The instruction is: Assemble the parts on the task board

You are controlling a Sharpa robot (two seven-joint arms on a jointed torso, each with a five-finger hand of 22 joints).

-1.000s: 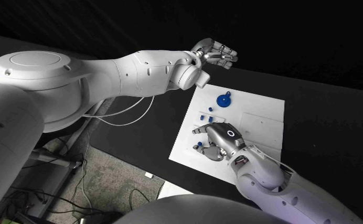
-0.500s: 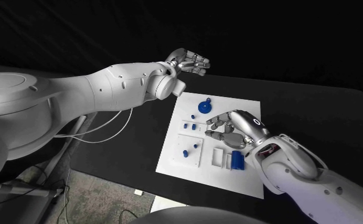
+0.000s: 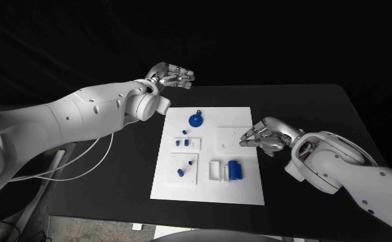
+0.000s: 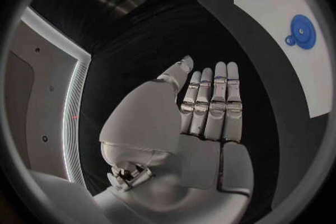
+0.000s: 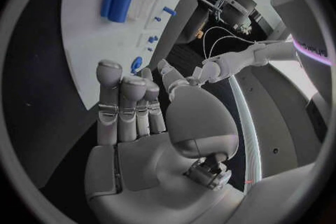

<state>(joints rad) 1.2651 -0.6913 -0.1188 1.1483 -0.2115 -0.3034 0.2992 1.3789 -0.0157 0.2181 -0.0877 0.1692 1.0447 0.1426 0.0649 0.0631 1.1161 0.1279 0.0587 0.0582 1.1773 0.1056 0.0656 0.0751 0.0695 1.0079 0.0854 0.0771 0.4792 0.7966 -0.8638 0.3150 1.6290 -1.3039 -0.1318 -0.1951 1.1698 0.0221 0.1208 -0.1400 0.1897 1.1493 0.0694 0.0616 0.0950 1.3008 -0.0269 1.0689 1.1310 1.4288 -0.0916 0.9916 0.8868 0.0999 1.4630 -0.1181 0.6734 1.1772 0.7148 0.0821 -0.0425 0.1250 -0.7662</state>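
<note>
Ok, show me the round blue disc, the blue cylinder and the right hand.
round blue disc (image 3: 195, 120), head view, middle of its face.
blue cylinder (image 3: 234, 169), head view, middle of its body.
right hand (image 3: 265, 138), head view, back of the hand.

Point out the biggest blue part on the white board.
The round blue disc near the board's far edge; the other blue parts are small pegs and one cylinder lying on its side.

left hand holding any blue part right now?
No: the silver left hand is empty, fingers straight and side by side, off the white task board.
</note>
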